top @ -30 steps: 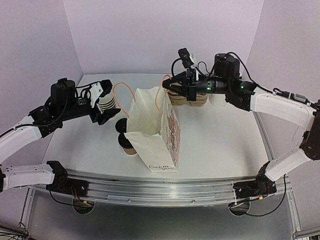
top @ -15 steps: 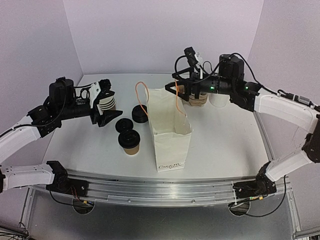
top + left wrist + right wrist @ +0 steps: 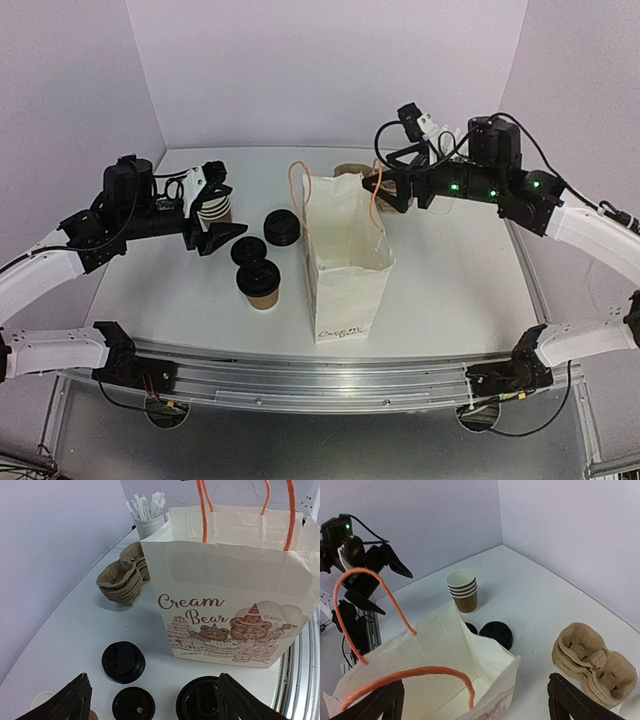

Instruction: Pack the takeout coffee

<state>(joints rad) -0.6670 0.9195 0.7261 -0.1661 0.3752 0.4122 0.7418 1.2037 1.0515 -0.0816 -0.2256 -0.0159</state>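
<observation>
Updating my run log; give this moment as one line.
bag upright, open | coffee cup on table | left pincer open, empty | right pincer open, empty

The takeout coffee (image 3: 259, 284), a small brown kraft-paper cup with a black lid on, stands upright on the worktop (image 3: 450, 270), near the paper bag's (image 3: 345, 270) left side.

- Top cam sits high over the near edge of the tabletop (image 3: 450, 270), looking forward and down across all of it.
- Left wrist cam is low and close, facing the printed side of the paper bag (image 3: 235, 605).
- Right wrist cam looks down into the bag's open mouth. All three views share that bag.
</observation>
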